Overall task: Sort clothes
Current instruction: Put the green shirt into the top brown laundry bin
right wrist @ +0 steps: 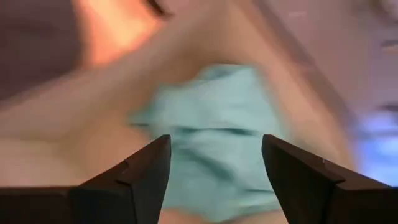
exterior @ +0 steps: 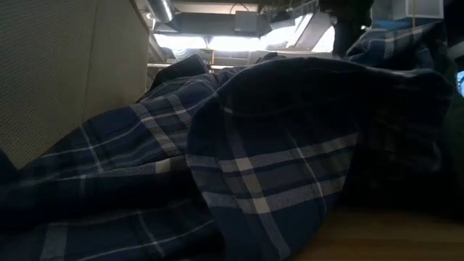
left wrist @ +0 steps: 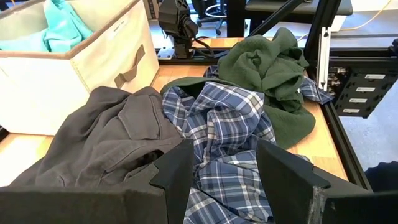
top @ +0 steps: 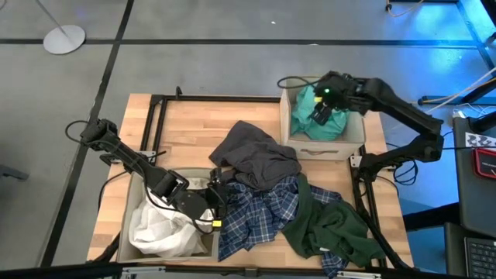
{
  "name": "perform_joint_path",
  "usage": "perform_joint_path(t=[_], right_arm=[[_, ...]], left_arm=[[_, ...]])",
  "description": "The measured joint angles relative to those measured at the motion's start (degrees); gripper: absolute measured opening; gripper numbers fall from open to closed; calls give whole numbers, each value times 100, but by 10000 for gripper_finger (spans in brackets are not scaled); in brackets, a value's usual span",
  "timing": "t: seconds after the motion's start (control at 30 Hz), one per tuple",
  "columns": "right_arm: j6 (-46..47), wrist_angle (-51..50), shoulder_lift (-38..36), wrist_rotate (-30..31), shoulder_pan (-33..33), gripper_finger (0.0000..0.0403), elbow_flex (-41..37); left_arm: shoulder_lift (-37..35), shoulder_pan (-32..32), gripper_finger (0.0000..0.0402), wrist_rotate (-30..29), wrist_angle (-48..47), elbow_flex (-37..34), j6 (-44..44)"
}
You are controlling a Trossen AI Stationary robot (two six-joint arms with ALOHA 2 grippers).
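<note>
Starting on the left: our left gripper (top: 213, 203) hangs high at the near side of the table (top: 194, 124), fingers (left wrist: 177, 174) spread partway w/ nothing between them. Just behind it, toward the table's left edge, is a beige bin (top: 128, 232) packed w/ white clothes (top: 159, 229). Straight ahead of the fingertips, but well below them, lies the blue-white plaid shirt (left wrist: 227, 134). The dark grey garment (left wrist: 115, 140) spreads just beside it, overlapping the plaid along one edge. Beyond the plaid, near the table's right-front corner, the dark green garment (left wrist: 273, 81) is heaped up and drapes over the plaid's far side. The pile is too low to block any move fwd for the left gripper. Bare wood shows mostly on the far-left part of the table, well behind it.

In the low view the plaid shirt (exterior: 290, 167) fills nearly everything; only a strip of wood shows at the near right.

Further right, our right gripper (top: 322, 112) hangs over the second beige bin (top: 341, 143) at the far right of the table. Its fingers (right wrist: 146, 171) stand wide apart, gripping nothing. The teal garment (right wrist: 214, 130) lies directly below the fingertips, inside that bin. The fingers don't touch the fabric. The bin's walls stand below the gripper. The black frame rail (top: 364, 198) runs along the table's right edge just beside the bin.
</note>
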Motion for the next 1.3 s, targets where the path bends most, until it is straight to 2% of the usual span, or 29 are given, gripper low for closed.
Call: perform_joint_path(t=[0.13, 0.23, 0.43, 0.63, 1.0, 1.3], right_arm=[[385, 93, -147, -1415, 391, 252, 127], [557, 151, -172, -1781, 1047, 249, 119], [953, 475, -84, -1429, 2721, 249, 115], [1060, 657, 137, -1104, 4012, 248, 112], [2362, 337, 906, -991, 5678, 248, 47], [3537, 458, 1305, -1359, 6618, 248, -766]], left_arm=[[0, -2, 166, 0, 1, 0, 0], [0, 3, 166, 0, 4, 0, 17], [16, 4, 166, 0, 10, 0, 17], [158, 9, 166, 0, 9, 0, 26], [317, 27, 166, 0, 17, 0, 30], [317, 37, 166, -2, 36, 0, 37]])
